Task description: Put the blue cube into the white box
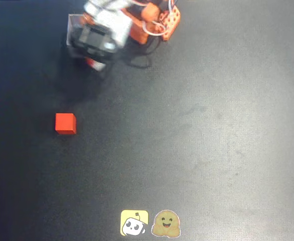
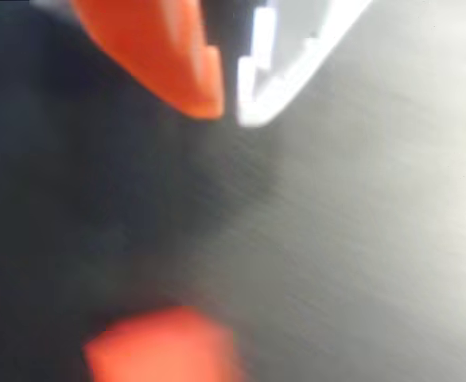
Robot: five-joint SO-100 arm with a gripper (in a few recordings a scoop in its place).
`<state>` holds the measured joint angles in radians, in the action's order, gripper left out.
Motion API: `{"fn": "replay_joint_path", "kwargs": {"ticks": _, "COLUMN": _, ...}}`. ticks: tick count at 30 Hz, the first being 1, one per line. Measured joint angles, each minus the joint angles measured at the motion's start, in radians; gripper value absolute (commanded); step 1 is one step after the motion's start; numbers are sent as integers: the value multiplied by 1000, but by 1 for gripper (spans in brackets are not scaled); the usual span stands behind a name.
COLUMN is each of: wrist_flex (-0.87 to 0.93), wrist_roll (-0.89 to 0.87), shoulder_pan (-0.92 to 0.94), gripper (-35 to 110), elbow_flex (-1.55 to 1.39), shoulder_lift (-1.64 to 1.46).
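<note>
Two fingers sit closest to my wrist camera, one orange [image 2: 165, 56] and one white [image 2: 297, 56], and my pincer [image 2: 230, 115] has them drawn almost together, with only a thin dark slit between the tips and nothing blue clamped there. Below them the dark table [image 2: 360, 239] is smeared with blur, and an orange-red patch [image 2: 161, 350] at the bottom edge is too soft to name; it may be the red cube. From overhead, my arm [image 1: 104, 30] hangs over the white box [image 1: 70, 35] at the top of the table, covering most of it, so I cannot tell where the blue cube lies; I judge it may be hidden under me or inside the box. The red cube [image 1: 65, 123] sits well apart, lower left, and two stickers [image 1: 150, 223] lie at the near edge. Should I need to take the blue cube, I expect it to be light, stiff and smooth, best pinched across two flat opposite faces at mid-height, with my fingers opened just wider than it first.
</note>
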<state>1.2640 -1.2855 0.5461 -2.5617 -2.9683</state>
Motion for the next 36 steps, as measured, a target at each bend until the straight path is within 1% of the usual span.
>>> {"fn": "replay_joint_path", "kwargs": {"ticks": 3, "wrist_flex": -12, "wrist_roll": -109, "shoulder_pan": -187, "gripper": 0, "elbow_flex": -57, "shoulder_lift": -58}}
{"fn": "replay_joint_path", "kwargs": {"ticks": 6, "wrist_flex": -14, "wrist_roll": -218, "shoulder_pan": -345, "gripper": 0, "elbow_flex": -137, "shoulder_lift": -189}}
{"fn": "replay_joint_path", "kwargs": {"ticks": 8, "wrist_flex": -26, "wrist_roll": -255, "shoulder_pan": -440, "gripper": 0, "elbow_flex": -163, "shoulder_lift": -202}}
{"fn": "replay_joint_path", "kwargs": {"ticks": 13, "wrist_flex": -34, "wrist_roll": -337, "shoulder_pan": -577, "gripper": 0, "elbow_flex": -204, "shoulder_lift": -215}}
{"fn": "replay_joint_path", "kwargs": {"ticks": 20, "wrist_flex": -35, "wrist_roll": -437, "shoulder_pan": -611, "gripper": 0, "elbow_flex": -325, "shoulder_lift": -224}}
{"fn": "replay_joint_path", "kwargs": {"ticks": 26, "wrist_flex": -23, "wrist_roll": -442, "shoulder_pan": -595, "gripper": 0, "elbow_flex": -396, "shoulder_lift": -232}}
{"fn": "replay_joint_path", "kwargs": {"ticks": 30, "wrist_flex": 46, "wrist_roll": -403, "shoulder_pan": -560, "gripper": 0, "elbow_flex": -396, "shoulder_lift": -227}}
{"fn": "replay_joint_path", "kwargs": {"ticks": 32, "wrist_flex": 71, "wrist_roll": -337, "shoulder_pan": -522, "gripper": 0, "elbow_flex": -396, "shoulder_lift": -224}}
{"fn": "replay_joint_path", "kwargs": {"ticks": 36, "wrist_flex": 81, "wrist_roll": -307, "shoulder_pan": -479, "gripper": 0, "elbow_flex": -396, "shoulder_lift": -224}}
